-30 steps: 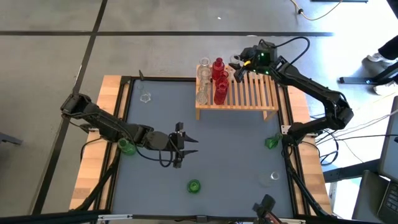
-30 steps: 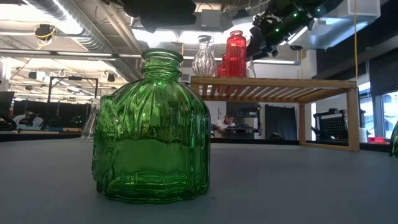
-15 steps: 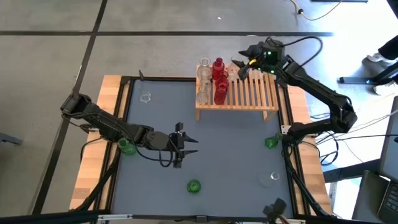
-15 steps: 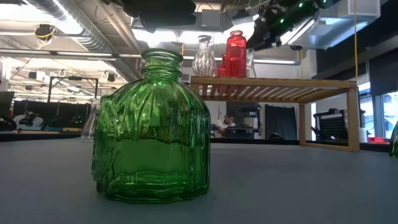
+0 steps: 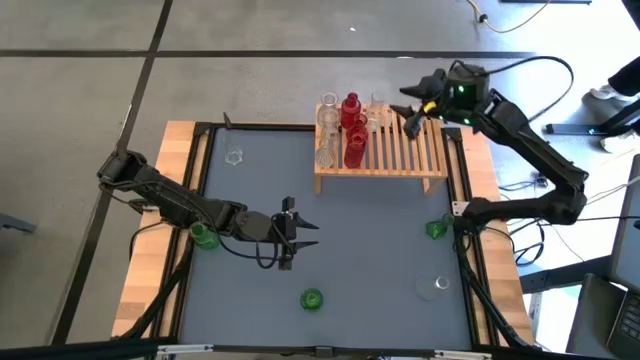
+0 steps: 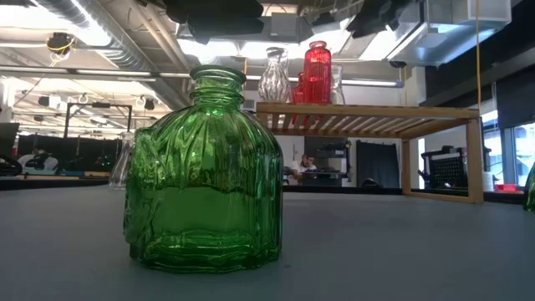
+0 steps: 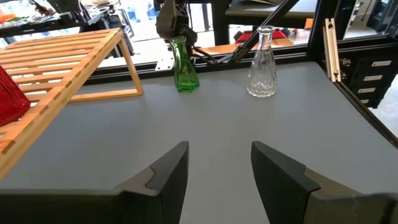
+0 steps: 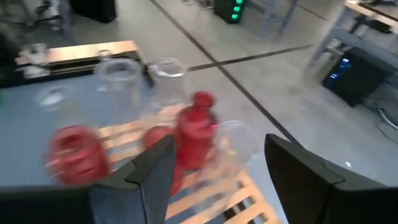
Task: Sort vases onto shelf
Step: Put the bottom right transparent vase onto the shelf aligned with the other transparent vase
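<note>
The light-wood slatted shelf (image 5: 381, 150) stands at the table's far side. On its left part stand three red vases (image 5: 352, 108) and clear vases (image 5: 327, 150), with one more clear vase (image 5: 375, 113) just to their right. My right gripper (image 5: 411, 108) hovers open over the shelf's far right part, clear of that vase (image 8: 234, 140). My left gripper (image 5: 301, 233) waits open, well above the table's middle. Green vases stand on the table at the left (image 5: 204, 236), near (image 5: 312, 298) and right (image 5: 437, 229). Clear ones stand far left (image 5: 234, 157) and near right (image 5: 441, 284).
The shelf's right half (image 5: 420, 150) carries bare slats. In the low view the near green vase (image 6: 205, 167) fills the foreground, with the shelf (image 6: 368, 117) behind it. The left wrist view looks past the shelf's corner (image 7: 56, 56) at a green vase (image 7: 185, 65) and a clear vase (image 7: 262, 62).
My right gripper has drawn back from the clear vase beside the red ones, moving toward the table's right edge and upward, to the top edge of the low view. That clear vase stays standing on the shelf.
</note>
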Available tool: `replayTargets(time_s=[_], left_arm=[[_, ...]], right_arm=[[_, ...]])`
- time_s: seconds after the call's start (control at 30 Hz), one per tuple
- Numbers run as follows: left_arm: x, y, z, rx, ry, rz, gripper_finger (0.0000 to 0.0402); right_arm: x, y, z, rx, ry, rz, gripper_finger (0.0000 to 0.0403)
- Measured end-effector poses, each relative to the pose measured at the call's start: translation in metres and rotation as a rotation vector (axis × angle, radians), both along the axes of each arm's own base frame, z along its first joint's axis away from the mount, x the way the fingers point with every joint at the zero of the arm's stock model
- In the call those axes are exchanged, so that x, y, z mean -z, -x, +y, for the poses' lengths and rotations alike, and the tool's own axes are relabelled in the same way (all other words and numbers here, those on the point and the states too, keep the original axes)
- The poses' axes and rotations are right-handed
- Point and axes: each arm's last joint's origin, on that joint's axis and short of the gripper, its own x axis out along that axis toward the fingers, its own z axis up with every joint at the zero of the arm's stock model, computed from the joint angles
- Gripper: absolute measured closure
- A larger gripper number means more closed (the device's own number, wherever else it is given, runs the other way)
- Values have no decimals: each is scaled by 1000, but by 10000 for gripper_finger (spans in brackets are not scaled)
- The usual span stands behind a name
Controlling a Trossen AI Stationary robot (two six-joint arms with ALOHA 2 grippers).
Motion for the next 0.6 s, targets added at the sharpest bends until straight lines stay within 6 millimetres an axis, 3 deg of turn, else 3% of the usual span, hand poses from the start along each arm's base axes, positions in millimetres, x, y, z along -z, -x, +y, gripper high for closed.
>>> replayTargets(time_s=[0.37, 0.6], left_arm=[[0, 0, -1, -2, 25, -1, 234], [1, 1, -6, -9, 95, -3, 234]], right_arm=[[9, 1, 77, -236, -218, 129, 171], [36, 7, 126, -259, -314, 222, 171]])
